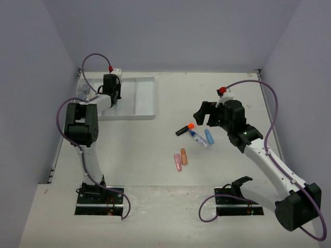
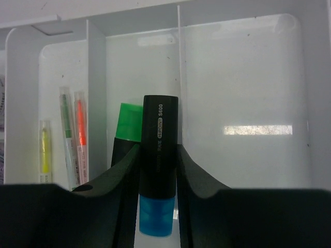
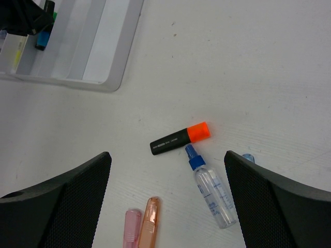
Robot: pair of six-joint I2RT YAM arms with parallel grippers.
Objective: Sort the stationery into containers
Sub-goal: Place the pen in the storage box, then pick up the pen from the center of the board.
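Firmly clamped by the left gripper point(image 2: 158, 150), a blue-capped highlighter point(image 2: 159, 129) is held over the far-left tray point(image 2: 243, 67); the right gripper point(image 3: 166, 157) is spread open above the orange-capped highlighter point(image 3: 178, 139) and glue bottle point(image 3: 212, 194).

Blue-capped black highlighter point(image 2: 159, 139); white tray point(image 2: 248, 77)

Tray point(image 1: 142, 95) sits left of loose highlighter point(image 1: 184, 129), bottle point(image 1: 198, 138) and erasers point(image 1: 183, 156).
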